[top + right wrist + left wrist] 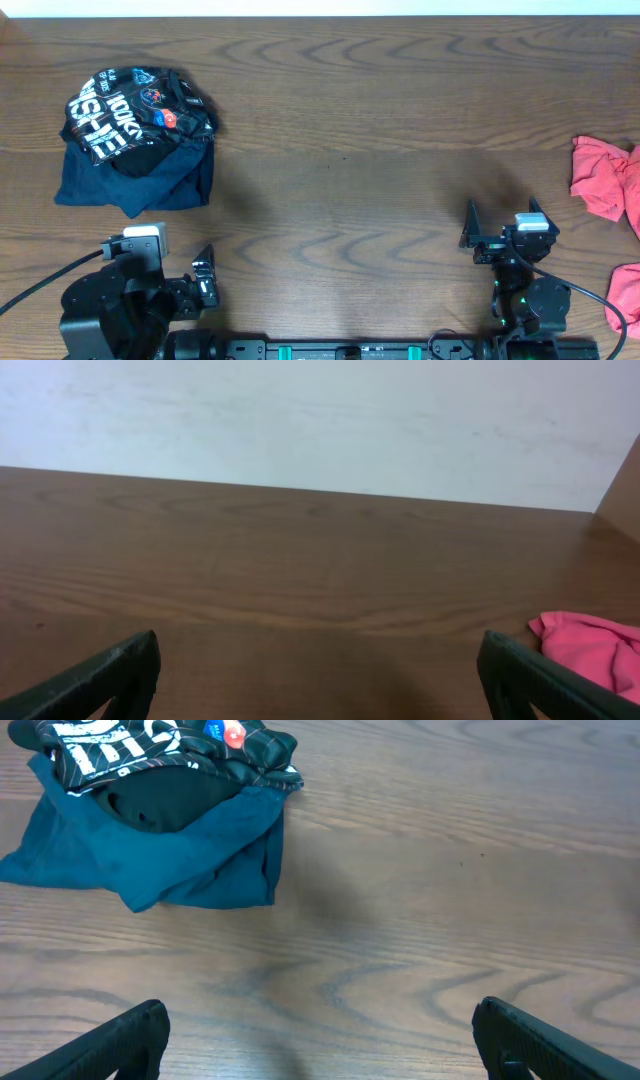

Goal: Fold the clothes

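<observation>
The black jersey (135, 110) with white lettering and colourful logos lies crumpled at the far left of the table, on top of a dark blue garment (135, 185). Both show in the left wrist view, the jersey (130, 745) at the top left and the blue garment (170, 860) below it. My left gripper (156, 256) is open and empty near the front edge, just in front of the pile (320, 1040). My right gripper (500, 225) is open and empty at the front right, over bare wood (320, 680).
Pink cloth (605, 175) lies at the right table edge, with another pink piece (625, 295) nearer the front; one shows in the right wrist view (590, 650). The wooden table (350, 130) runs to a white wall at the back.
</observation>
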Robot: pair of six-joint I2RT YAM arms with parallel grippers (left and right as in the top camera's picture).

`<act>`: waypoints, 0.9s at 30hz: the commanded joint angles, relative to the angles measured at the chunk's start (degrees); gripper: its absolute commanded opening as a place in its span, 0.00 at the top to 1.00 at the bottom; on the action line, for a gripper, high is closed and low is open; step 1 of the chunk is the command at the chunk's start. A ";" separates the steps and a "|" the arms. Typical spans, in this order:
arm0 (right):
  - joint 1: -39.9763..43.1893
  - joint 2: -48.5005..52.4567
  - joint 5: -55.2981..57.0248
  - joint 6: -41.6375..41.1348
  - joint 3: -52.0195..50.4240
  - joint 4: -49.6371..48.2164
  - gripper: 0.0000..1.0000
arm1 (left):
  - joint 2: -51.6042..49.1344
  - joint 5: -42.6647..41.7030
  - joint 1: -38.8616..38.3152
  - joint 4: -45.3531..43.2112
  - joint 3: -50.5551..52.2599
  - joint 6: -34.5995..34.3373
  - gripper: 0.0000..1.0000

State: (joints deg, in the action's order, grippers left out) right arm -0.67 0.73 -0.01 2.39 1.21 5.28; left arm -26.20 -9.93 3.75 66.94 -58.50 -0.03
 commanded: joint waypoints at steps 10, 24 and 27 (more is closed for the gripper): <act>-0.48 -0.39 0.46 1.07 -0.44 -0.13 0.01 | 0.09 -0.09 0.13 -0.02 -0.07 -0.26 0.02; -0.48 -0.42 0.46 1.07 -0.44 -0.13 0.01 | 6.51 0.09 -0.50 -18.16 21.09 0.76 0.02; -0.48 -0.42 0.46 1.05 -0.44 -0.13 0.01 | 10.99 -0.79 -1.09 -30.08 31.01 -0.07 0.02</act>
State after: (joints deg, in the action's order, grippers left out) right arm -0.67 0.73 -0.01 2.42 0.99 5.17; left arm -18.81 -9.23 3.25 41.45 -33.58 0.01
